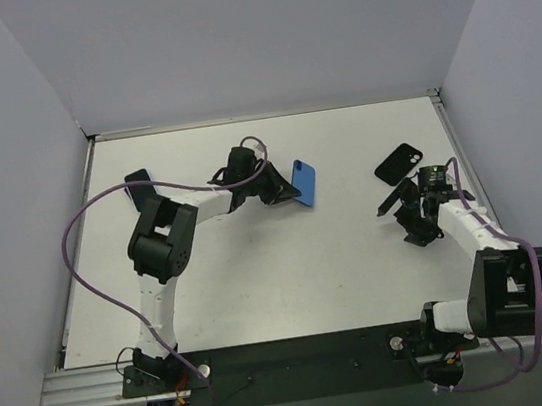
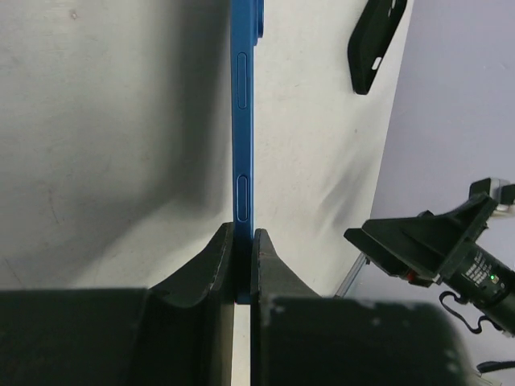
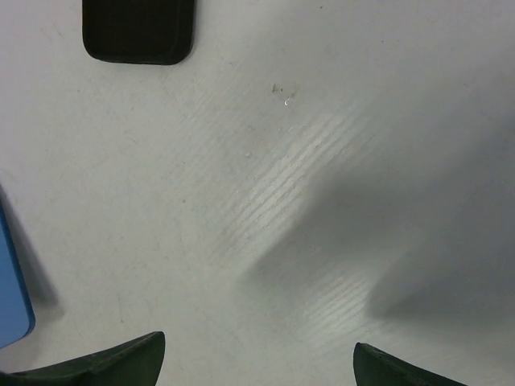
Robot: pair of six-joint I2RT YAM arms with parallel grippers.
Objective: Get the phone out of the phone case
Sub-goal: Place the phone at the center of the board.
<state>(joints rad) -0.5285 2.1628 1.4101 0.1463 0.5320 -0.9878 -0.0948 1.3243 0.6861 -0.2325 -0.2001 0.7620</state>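
The phone is already clear of the phone case. It sits well to the left of the case, pinched at one short end by the left claw. That claw's fingers are closed almost together on the thin blue body, probably so the phone stays under control once it is free. The case lies flat on the bench, apart from everything.

The right claw hangs just on the near side of the case, with its jaws spread wide and nothing between them. From its own camera only bare bench shows between the fingers. A corner of the case is at the top of that view. This looks like a claw that has no further hold to keep.

The phone is held on edge, with its buttoned side turned toward the left wrist camera. Its long axis runs straight out from the fingers, away from the claw. From overhead one broad face tips partly upward. Whether its far end touches the bench I cannot tell.
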